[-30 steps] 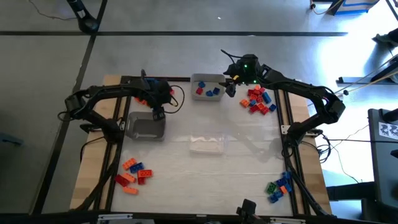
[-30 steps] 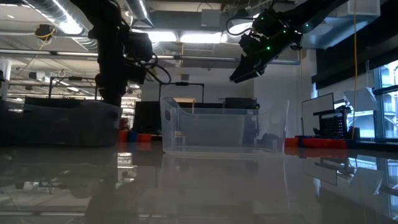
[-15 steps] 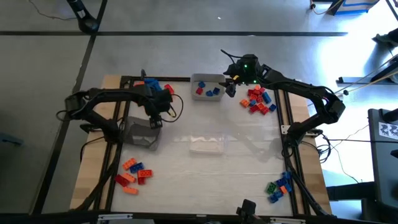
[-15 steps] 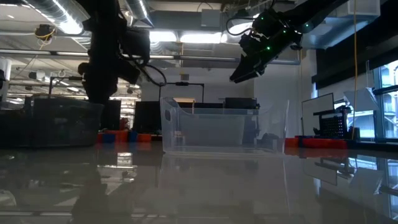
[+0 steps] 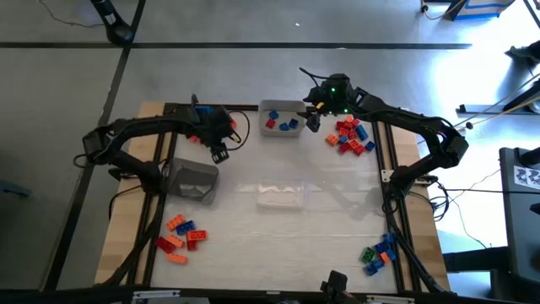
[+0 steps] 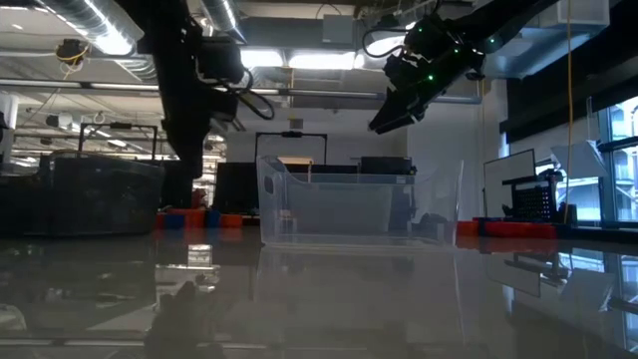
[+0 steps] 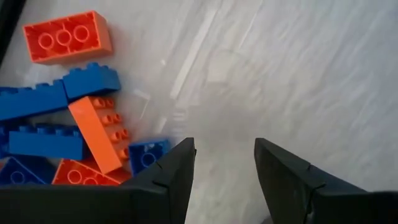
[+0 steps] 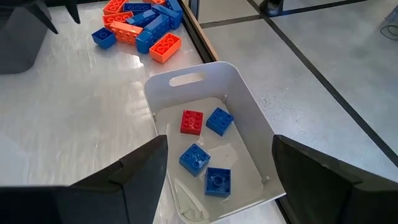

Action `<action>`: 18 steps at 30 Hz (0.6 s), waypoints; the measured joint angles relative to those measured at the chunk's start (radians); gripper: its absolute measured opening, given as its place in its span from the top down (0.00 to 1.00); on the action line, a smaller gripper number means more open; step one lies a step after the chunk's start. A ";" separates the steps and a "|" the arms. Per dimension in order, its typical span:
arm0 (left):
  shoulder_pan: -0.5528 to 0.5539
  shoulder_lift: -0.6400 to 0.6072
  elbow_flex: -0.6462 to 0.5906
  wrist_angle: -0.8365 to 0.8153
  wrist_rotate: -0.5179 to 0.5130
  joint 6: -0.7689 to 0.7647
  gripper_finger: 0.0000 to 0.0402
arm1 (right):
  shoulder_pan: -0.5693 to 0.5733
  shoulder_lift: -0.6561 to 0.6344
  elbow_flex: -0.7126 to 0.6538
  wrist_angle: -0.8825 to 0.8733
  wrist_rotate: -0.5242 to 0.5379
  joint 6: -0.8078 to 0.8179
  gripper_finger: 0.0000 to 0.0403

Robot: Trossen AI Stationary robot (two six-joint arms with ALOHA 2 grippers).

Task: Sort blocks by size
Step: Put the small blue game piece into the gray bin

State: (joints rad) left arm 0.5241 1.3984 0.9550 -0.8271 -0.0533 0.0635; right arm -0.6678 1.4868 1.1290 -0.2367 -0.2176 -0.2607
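My left gripper (image 5: 221, 153) is open and empty, some way above the table beside a pile of blue and orange blocks (image 5: 201, 123) at the far left. In the left wrist view (image 7: 224, 165) its fingers stand over bare table, with that pile (image 7: 68, 124) next to them. My right gripper (image 5: 314, 121) is open and empty above the right end of a white tray (image 5: 283, 118). The tray (image 8: 249, 124) holds one red block (image 8: 191, 121) and three blue blocks (image 8: 205, 163). A grey tray (image 5: 192, 180) stands on the table near my left gripper.
A clear tray (image 5: 280, 196) stands mid-table and also shows in the low view (image 6: 359, 204). More block piles lie at the far right (image 5: 350, 136), near left (image 5: 179, 236) and near right (image 5: 380, 253). Dark frame rails (image 5: 160, 160) run along both sides of the table.
The grey tray has slid a little toward the table's left and near edges and turned about. My left gripper, which stood at the tray, is still in nearly the same place beside the block pile.
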 joint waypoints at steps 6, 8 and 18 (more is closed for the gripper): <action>0.037 0.047 0.000 -0.019 0.001 0.026 0.61 | 0.000 0.000 0.000 0.001 0.000 -0.001 0.29; 0.043 0.075 0.000 -0.023 0.001 0.036 0.58 | 0.000 0.000 0.000 0.001 0.000 -0.002 0.29; 0.043 0.130 0.000 -0.021 -0.084 0.386 0.41 | 0.000 0.004 0.000 0.001 0.000 -0.005 0.29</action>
State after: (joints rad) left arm 0.5675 1.5288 0.9550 -0.8478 -0.1371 0.4492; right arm -0.6677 1.4906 1.1290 -0.2353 -0.2176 -0.2661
